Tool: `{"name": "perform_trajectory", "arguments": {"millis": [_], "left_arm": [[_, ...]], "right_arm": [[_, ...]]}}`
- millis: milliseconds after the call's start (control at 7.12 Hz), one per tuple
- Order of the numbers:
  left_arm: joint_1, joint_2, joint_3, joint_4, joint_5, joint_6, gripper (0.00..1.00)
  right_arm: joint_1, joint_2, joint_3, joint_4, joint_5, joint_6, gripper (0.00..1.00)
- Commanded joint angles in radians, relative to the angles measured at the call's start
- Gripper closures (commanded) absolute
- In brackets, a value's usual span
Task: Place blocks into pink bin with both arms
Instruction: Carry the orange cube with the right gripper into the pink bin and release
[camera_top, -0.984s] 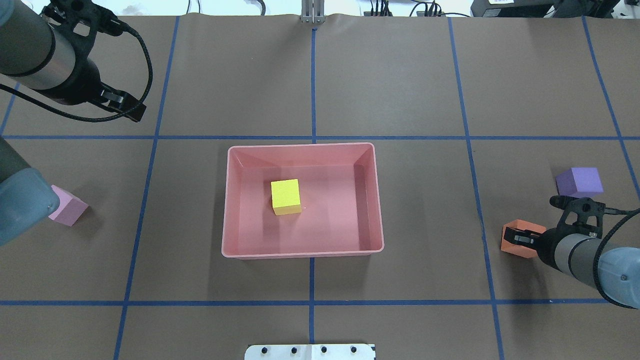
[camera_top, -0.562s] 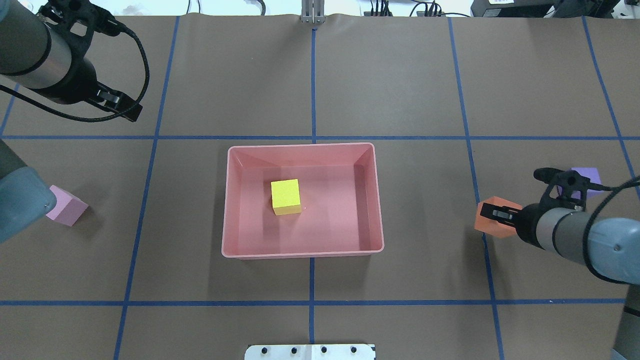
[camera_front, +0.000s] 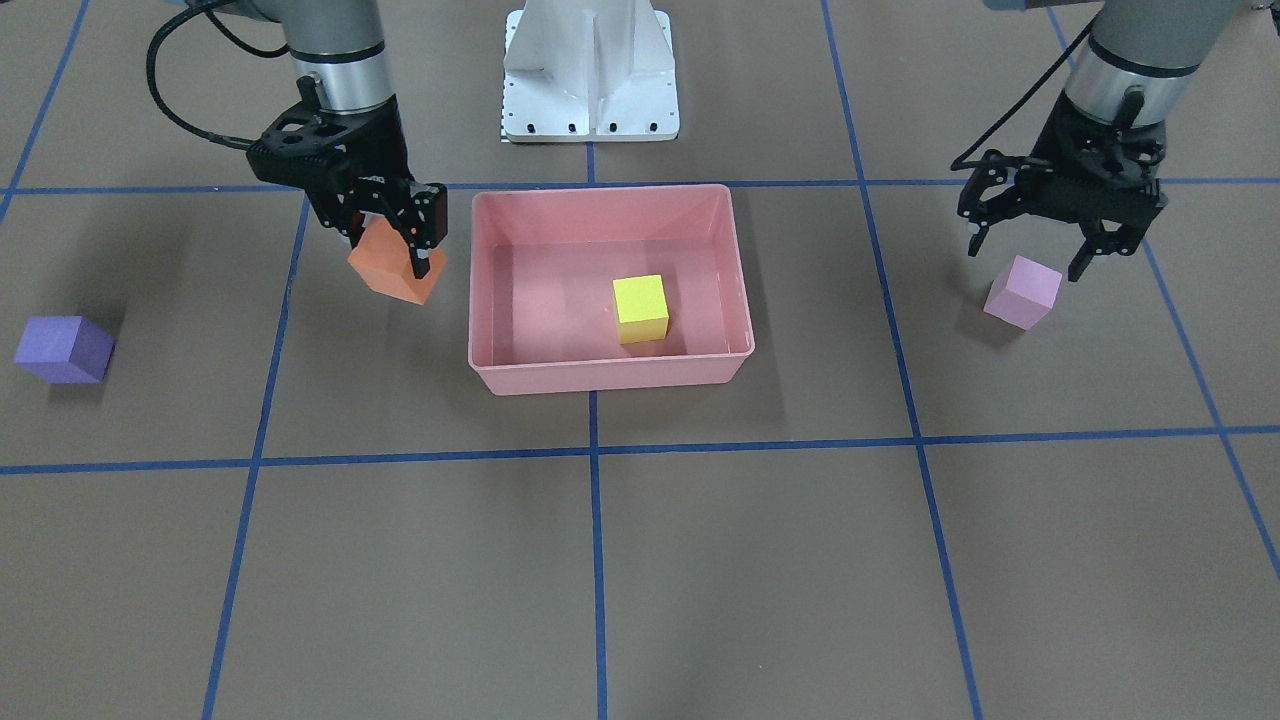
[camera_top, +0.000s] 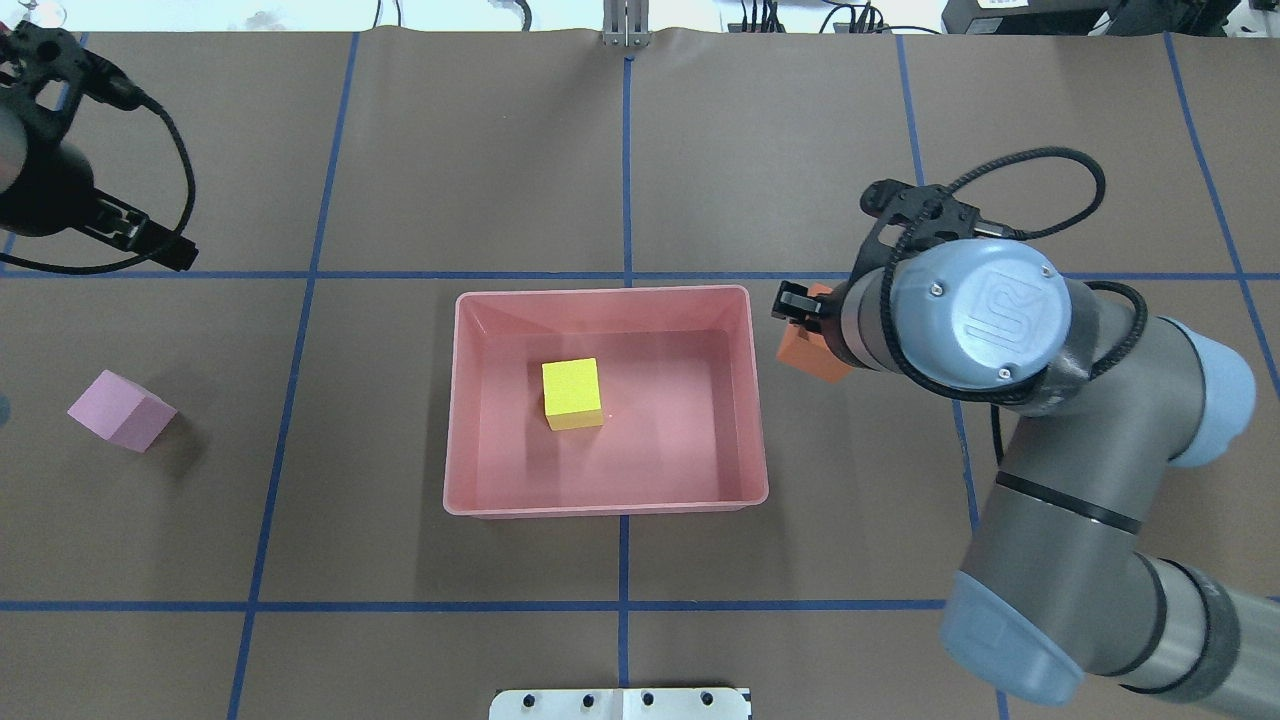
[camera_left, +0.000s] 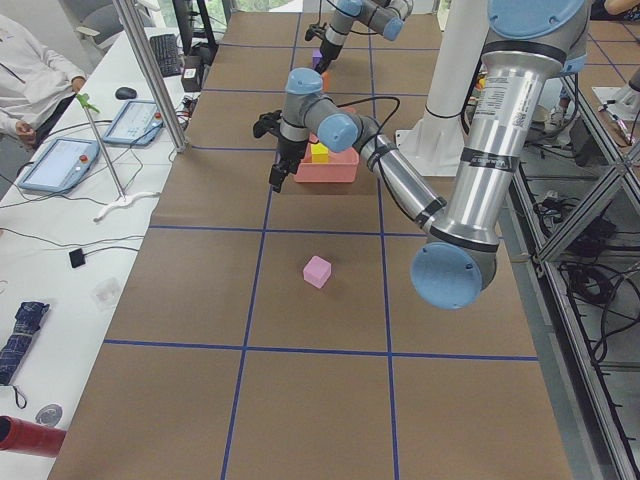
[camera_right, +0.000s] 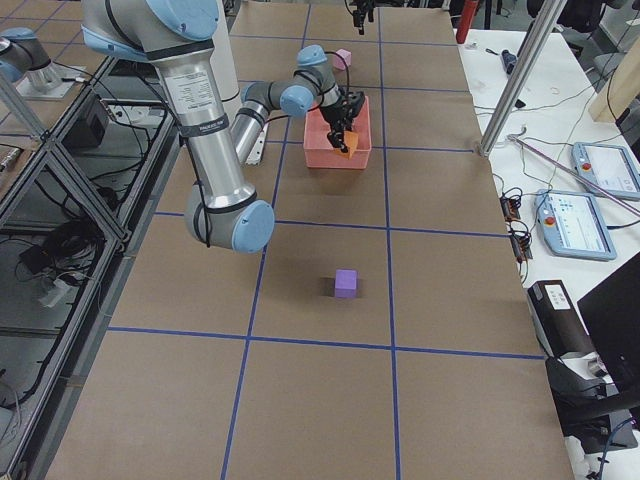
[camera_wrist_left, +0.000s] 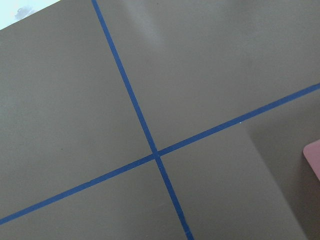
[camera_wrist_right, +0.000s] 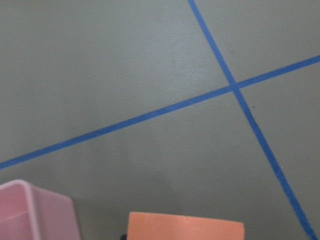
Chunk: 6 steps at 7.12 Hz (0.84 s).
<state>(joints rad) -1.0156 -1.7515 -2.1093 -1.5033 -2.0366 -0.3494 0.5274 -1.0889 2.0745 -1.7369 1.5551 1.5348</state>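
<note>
Release at this spot would likely drop the tilted orange foam cube (camera_front: 395, 268), pinched by the right gripper (camera_front: 385, 235) just outside the shallow pink plastic bin's (camera_front: 600, 378) rim left of centre, onto the brown bench (camera_front: 700, 560), while the left gripper (camera_front: 1025, 258) hangs spread at upper right, short of the lilac foam cube (camera_front: 1022, 292).

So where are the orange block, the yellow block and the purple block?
orange block (camera_front: 380, 270): front-facing view, front face.
yellow block (camera_top: 570, 385): overhead view, top face.
purple block (camera_front: 58, 338): front-facing view, top face.
</note>
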Motion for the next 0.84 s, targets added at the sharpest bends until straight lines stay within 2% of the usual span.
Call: {"name": "perform_trajectory", "arguments": {"millis": [0,141,281,422,562,703], "left_arm": [[-0.038,0.117,0.067,-0.134,-0.030,0.101,0.00],[-0.038,0.168,0.131,-0.287,-0.059,0.104,0.00],[-0.038,0.231,0.182,-0.434,-0.094,0.102,0.00],[-0.038,0.292,0.219,-0.556,-0.100,0.099,0.00],[-0.038,0.328,0.232,-0.607,-0.100,0.086,0.00],[-0.038,0.334,0.226,-0.610,-0.099,0.010,0.00]], "right_arm": [[-0.030,0.195,-0.135,-0.050,-0.006,-0.002,1.00],[-0.059,0.217,-0.155,-0.047,-0.019,-0.019,0.59],[-0.066,0.222,-0.145,-0.047,-0.032,-0.056,0.01],[-0.066,0.228,-0.145,-0.047,-0.030,-0.089,0.00],[-0.063,0.221,-0.114,-0.053,-0.023,-0.216,0.00],[-0.028,0.215,-0.106,-0.053,-0.011,-0.244,0.00]]}}
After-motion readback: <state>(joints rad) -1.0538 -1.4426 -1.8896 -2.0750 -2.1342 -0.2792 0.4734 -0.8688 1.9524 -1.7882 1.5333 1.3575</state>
